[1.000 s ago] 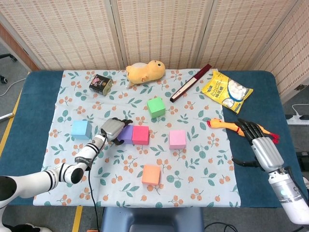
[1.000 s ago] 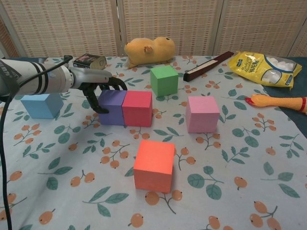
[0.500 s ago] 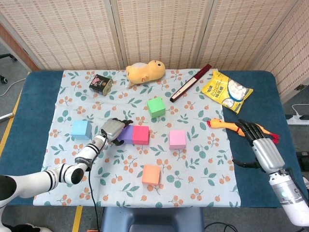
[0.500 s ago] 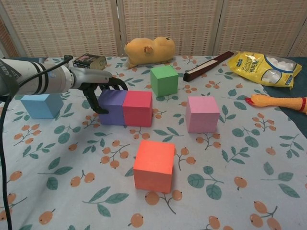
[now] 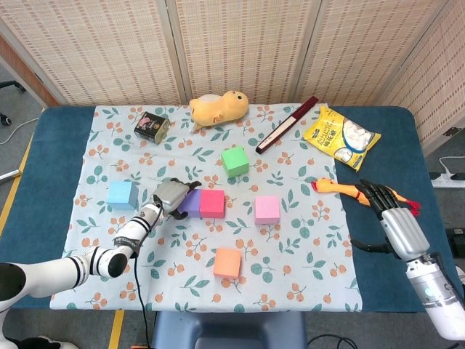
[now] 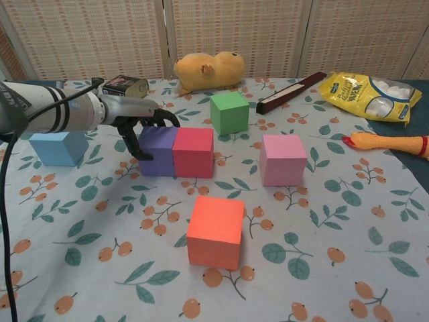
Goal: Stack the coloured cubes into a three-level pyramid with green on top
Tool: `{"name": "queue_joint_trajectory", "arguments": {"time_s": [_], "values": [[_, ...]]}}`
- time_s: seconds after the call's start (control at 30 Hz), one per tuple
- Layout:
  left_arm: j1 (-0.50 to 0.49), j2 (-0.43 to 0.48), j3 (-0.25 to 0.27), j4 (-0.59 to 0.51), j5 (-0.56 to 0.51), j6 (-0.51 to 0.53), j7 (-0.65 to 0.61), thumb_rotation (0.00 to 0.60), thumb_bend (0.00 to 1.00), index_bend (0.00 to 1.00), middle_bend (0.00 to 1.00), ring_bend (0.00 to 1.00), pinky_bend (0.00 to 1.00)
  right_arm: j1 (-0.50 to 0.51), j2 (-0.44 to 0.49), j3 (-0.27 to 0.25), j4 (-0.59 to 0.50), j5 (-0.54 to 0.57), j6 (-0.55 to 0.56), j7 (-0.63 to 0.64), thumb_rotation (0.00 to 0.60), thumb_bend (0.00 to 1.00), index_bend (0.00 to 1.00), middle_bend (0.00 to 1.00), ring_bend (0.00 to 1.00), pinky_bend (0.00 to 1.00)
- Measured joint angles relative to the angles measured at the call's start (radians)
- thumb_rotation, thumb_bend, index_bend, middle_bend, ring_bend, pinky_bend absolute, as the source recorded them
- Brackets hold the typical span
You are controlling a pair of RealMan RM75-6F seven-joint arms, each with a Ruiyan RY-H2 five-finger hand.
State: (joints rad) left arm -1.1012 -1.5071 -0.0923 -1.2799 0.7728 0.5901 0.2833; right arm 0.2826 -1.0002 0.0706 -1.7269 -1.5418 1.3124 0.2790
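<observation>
My left hand [image 6: 137,127] has barely moved this past second: its curled fingers still touch the purple cube [image 6: 158,150], which sits flush against the red cube [image 6: 194,151]. The base row is forming. Green cube [image 6: 229,112] waits beyond; right hand [image 5: 392,214] idles, holding nothing.

Open cloth is lying right of the left hand [image 6: 137,127] past the red cube [image 6: 193,151], with pink [image 6: 282,159], orange [image 6: 215,231] and green cubes [image 6: 229,112] standing around it.
</observation>
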Motion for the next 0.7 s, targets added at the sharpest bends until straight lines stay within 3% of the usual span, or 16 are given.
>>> {"name": "queue_joint_trajectory", "arguments": {"time_s": [0.7], "values": [[-0.006, -0.003, 0.006, -0.006, -0.003, 0.01, 0.01, 0.6, 0.32, 0.12, 0.24, 0.27, 0.17, -0.002, 0.002, 0.0, 0.005, 0.003, -0.005, 0.004, 0.6, 0.0, 0.0, 0.01, 0.0, 0.01]]}}
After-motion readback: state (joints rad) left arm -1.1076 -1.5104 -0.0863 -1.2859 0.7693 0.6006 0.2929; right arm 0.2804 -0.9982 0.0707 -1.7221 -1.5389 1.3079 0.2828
